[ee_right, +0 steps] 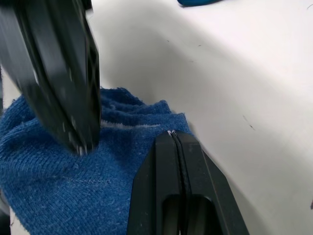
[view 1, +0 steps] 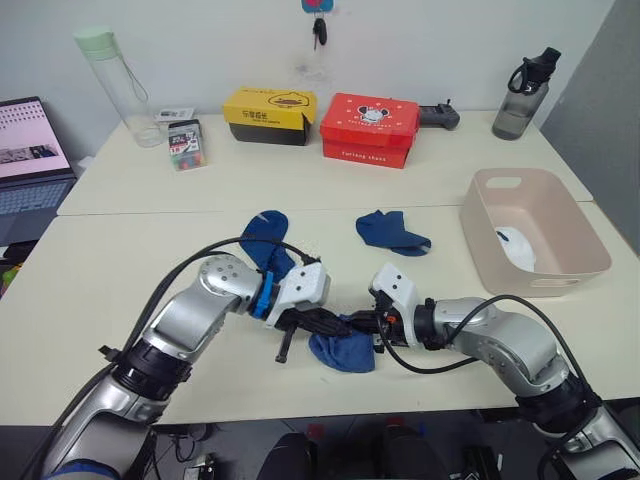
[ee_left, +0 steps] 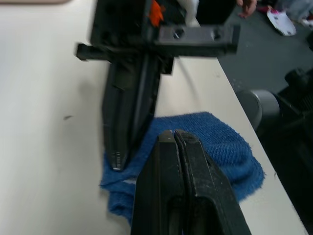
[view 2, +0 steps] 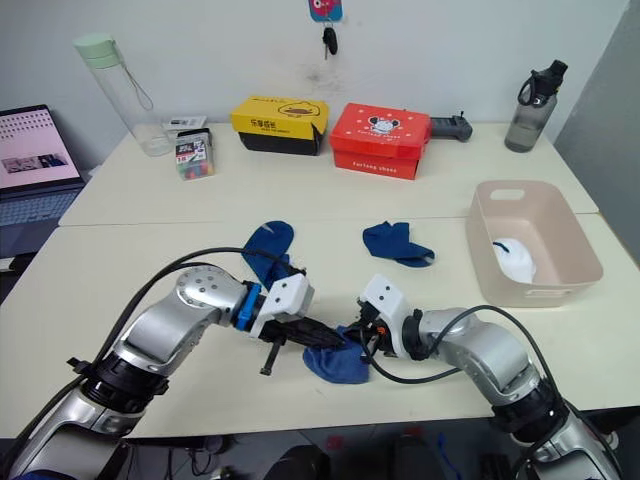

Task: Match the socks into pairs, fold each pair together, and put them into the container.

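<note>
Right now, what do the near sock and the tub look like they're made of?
Near sock: knit terry-like fabric, probably cotton blend; looped, fuzzy weave and a thin white stripe show in the right wrist view, soft crumpled edges. Both grippers, left and right, are shut over it. Tub: looks like moulded plastic, matte pale pink-beige; smooth walls, rounded corners, slot handle cutout.

Surface [view 1: 120, 290]: pale, two tabletops butted together.
Near part: folded blue sock [view 1: 342, 351] at the front edge; two blue socks [view 1: 266, 238] [view 1: 391, 232] mid-surface; container [view 1: 575, 235] on the right.
Far part: clear bottle [view 1: 120, 85], yellow-and-black box [view 1: 268, 115], red box [view 1: 368, 129], dark bottle [view 1: 521, 98], laptop [view 1: 30, 160] at left.
</note>
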Controlling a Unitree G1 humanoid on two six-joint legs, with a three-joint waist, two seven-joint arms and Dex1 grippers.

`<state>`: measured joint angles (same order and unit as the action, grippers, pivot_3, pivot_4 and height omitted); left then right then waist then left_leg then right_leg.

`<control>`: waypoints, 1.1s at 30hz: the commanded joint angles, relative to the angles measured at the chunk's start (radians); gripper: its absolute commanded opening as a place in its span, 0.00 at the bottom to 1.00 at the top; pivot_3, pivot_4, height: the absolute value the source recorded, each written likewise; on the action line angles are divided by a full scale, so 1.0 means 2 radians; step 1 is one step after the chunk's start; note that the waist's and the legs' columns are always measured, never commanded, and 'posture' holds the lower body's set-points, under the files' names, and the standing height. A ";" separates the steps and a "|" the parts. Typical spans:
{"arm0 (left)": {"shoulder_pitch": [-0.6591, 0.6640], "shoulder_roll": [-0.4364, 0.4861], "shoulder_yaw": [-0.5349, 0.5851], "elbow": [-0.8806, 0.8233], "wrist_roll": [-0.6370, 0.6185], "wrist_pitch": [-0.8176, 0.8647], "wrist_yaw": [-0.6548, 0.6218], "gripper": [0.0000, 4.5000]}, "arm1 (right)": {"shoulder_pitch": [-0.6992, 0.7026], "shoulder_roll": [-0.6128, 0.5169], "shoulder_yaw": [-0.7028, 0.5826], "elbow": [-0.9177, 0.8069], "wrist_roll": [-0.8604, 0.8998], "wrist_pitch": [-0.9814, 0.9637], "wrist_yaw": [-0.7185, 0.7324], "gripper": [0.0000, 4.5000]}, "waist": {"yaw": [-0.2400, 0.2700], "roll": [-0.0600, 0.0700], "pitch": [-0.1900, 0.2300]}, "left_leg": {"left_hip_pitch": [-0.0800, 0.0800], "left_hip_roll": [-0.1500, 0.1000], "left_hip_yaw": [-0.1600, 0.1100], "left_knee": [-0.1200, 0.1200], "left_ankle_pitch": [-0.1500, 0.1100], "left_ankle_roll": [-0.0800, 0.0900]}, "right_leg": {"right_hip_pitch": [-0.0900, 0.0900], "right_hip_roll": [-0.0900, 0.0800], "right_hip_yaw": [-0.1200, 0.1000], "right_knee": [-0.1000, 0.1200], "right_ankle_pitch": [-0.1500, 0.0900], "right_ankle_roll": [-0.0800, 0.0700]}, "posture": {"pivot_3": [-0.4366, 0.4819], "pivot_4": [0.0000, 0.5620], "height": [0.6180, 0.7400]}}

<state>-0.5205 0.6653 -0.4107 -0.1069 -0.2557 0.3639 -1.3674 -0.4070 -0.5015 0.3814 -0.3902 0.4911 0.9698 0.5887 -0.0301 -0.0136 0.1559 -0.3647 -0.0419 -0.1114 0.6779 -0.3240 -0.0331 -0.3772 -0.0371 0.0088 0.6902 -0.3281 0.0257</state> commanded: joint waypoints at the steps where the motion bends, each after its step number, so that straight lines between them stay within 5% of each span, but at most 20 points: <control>1: 0.009 0.017 -0.006 0.005 0.020 -0.026 -0.014 0.00 | -0.001 0.001 -0.006 -0.015 -0.006 0.000 0.001 0.01 | 0.000 0.000 0.000 | 0.000 0.000 0.000 0.000 0.000 0.000 | 0.000 0.000 0.000 0.000 0.000 0.000 | 0.48 0.27 1.00; 8: 0.042 0.024 -0.002 0.029 0.026 -0.019 0.000 0.00 | 0.006 0.002 -0.011 -0.013 -0.012 -0.011 0.000 0.01 | 0.000 0.000 0.000 | 0.000 0.000 0.000 0.000 0.000 0.000 | 0.000 0.000 0.000 0.000 0.000 0.000 | 0.48 0.27 1.00; 15: 0.032 0.017 0.006 0.027 0.024 -0.014 0.005 0.00 | 0.013 -0.012 -0.083 -0.072 0.061 0.002 0.044 0.01 | 0.000 0.000 0.000 | 0.000 0.000 0.000 0.000 0.000 0.000 | 0.000 0.000 0.000 0.000 0.000 0.000 | 0.48 0.27 1.00; 27: 0.037 0.014 0.009 0.028 0.022 -0.004 0.011 0.00 | 0.061 -0.072 0.037 -0.062 -0.025 -0.062 0.091 0.01 | 0.000 0.000 0.000 | 0.000 0.000 0.000 0.000 0.000 0.000 | 0.000 0.000 0.000 0.000 0.000 0.000 | 0.48 0.27 1.00; 33: 0.041 0.015 0.012 0.029 0.023 -0.002 0.015 0.00 | 0.090 -0.124 0.004 -0.095 -0.017 -0.088 0.125 0.01 | 0.001 0.000 0.000 | 0.000 0.000 0.000 0.000 0.000 0.000 | 0.001 0.000 0.000 0.000 0.000 0.000 | 0.48 0.27 1.00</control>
<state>-0.4444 0.6926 -0.4029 -0.0562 -0.2199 0.3478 -1.3511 -0.2345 -0.7366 0.4202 -0.5443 0.4495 0.8047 0.8155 -0.0290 -0.0137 0.1558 -0.3640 -0.0420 -0.1120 0.6782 -0.3242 -0.0326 -0.3751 -0.0372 0.0080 0.6894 -0.3281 0.0257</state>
